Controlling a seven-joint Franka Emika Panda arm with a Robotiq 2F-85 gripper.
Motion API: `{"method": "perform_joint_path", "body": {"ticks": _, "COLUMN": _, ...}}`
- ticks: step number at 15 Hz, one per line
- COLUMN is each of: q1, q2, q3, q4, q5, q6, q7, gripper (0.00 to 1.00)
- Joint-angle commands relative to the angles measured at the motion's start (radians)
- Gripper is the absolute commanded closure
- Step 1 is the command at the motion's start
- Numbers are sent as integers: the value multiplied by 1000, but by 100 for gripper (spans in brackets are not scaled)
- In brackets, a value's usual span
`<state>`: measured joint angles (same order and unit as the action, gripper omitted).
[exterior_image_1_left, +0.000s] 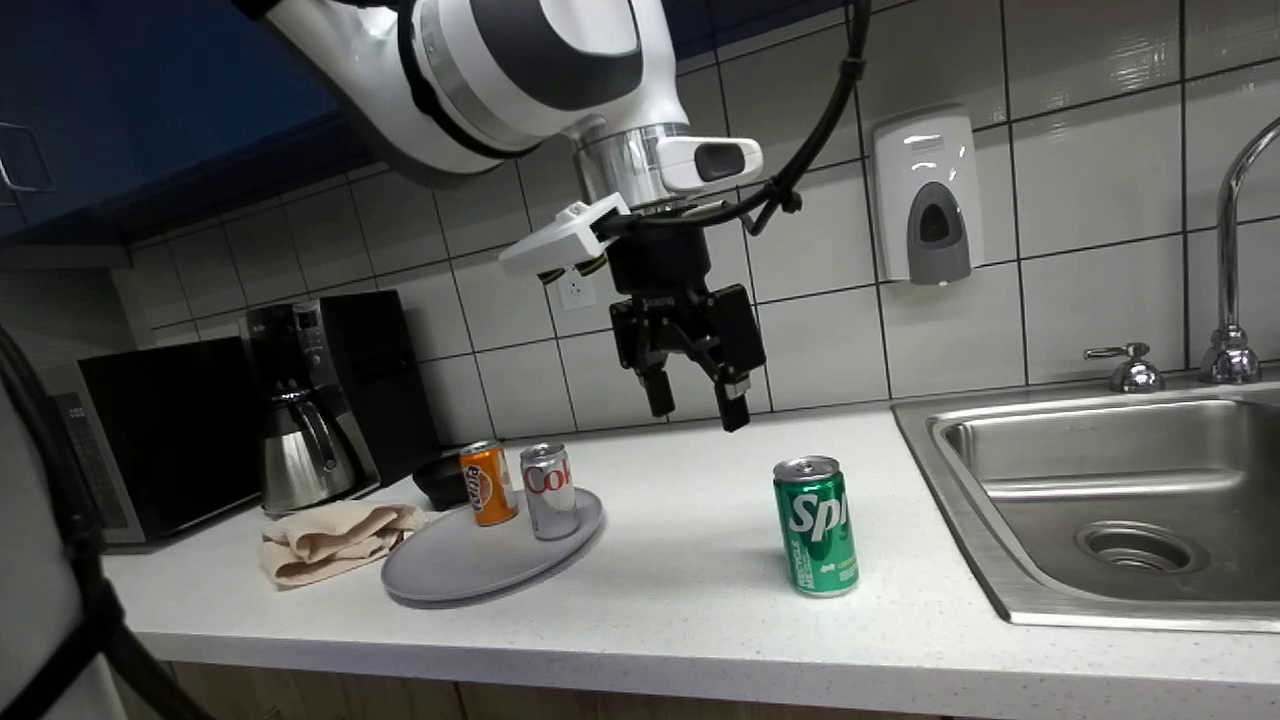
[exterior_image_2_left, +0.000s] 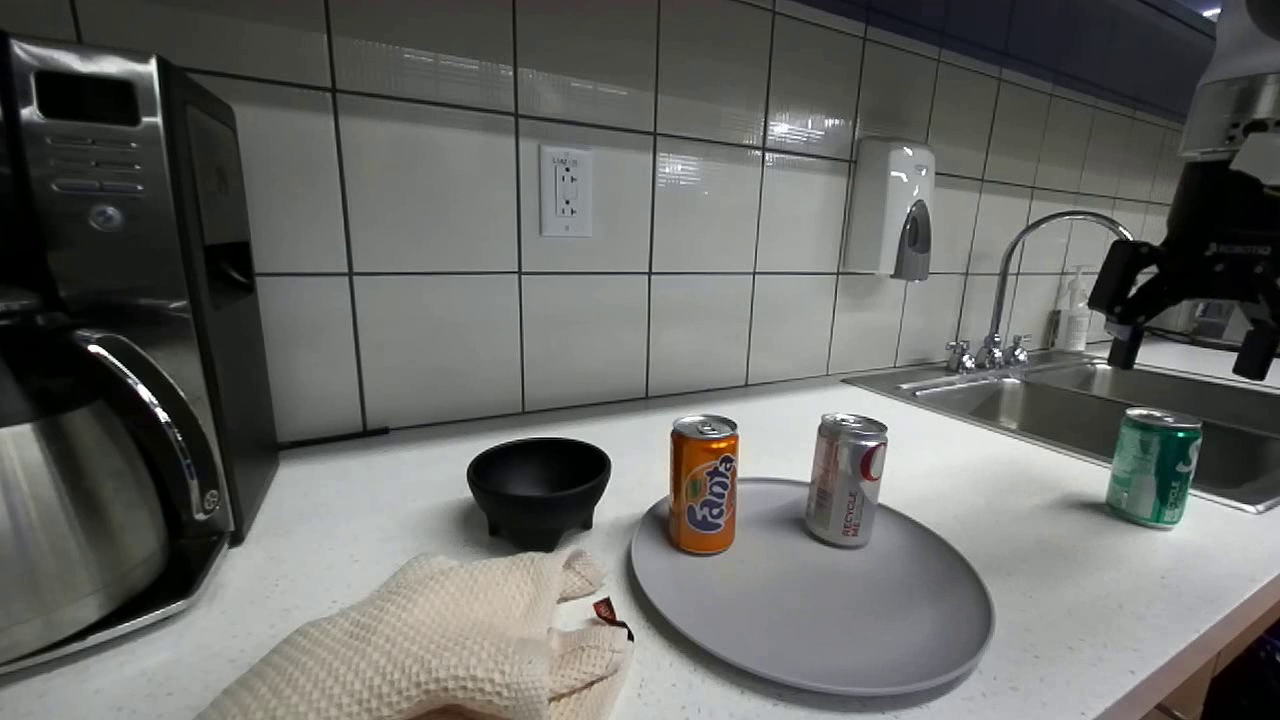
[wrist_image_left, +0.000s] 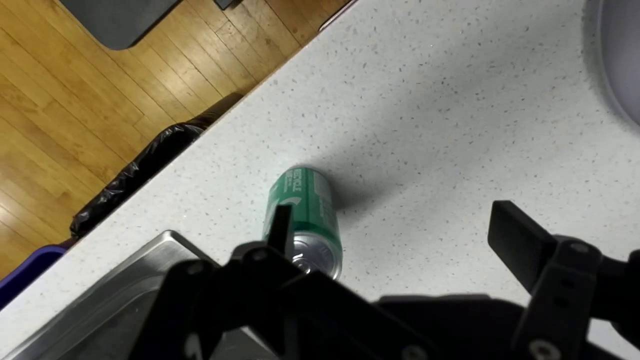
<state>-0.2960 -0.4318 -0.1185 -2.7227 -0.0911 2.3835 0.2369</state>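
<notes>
My gripper (exterior_image_1_left: 696, 403) is open and empty, above the counter and apart from everything. In the wrist view its fingers (wrist_image_left: 395, 230) are spread wide; the left finger hides part of a green Sprite can. That Sprite can (exterior_image_1_left: 820, 540) stands upright on the counter, below the gripper and beside the sink; it also shows in the wrist view (wrist_image_left: 312, 200). A round grey plate (exterior_image_2_left: 800, 630) lies farther along the counter. An orange Fanta can (exterior_image_2_left: 704, 490) and a silver Coke can (exterior_image_2_left: 845, 480) stand upright on it.
A steel sink (exterior_image_1_left: 985, 575) with a faucet (exterior_image_1_left: 1232, 250) adjoins the counter. A beige cloth (exterior_image_2_left: 430, 630), a black bowl (exterior_image_2_left: 538, 480), a coffee maker (exterior_image_1_left: 365, 380) and a microwave (exterior_image_1_left: 170, 430) are near the plate. A bin with a black bag (wrist_image_left: 135, 175) stands below the counter's edge.
</notes>
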Motion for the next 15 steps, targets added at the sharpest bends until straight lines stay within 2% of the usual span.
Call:
{"method": "perform_joint_path", "body": {"ticks": 1, "q1": -25, "q2": -13, "q3": -12, "q4": -5, "q5": 2, "q6": -29, "q7": 30, "gripper": 0}}
{"method": "perform_joint_path", "body": {"ticks": 9, "q1": -61, "q2": 34, "q3": -57, "q4": -1, "q5": 10, "q6": 18, "q7": 69, "gripper": 0}}
{"method": "perform_joint_path", "body": {"ticks": 15, "q1": -63, "q2": 110, "q3": -71, "q4": 18, "q5": 12, "q6": 50, "q7": 80, "gripper": 0}}
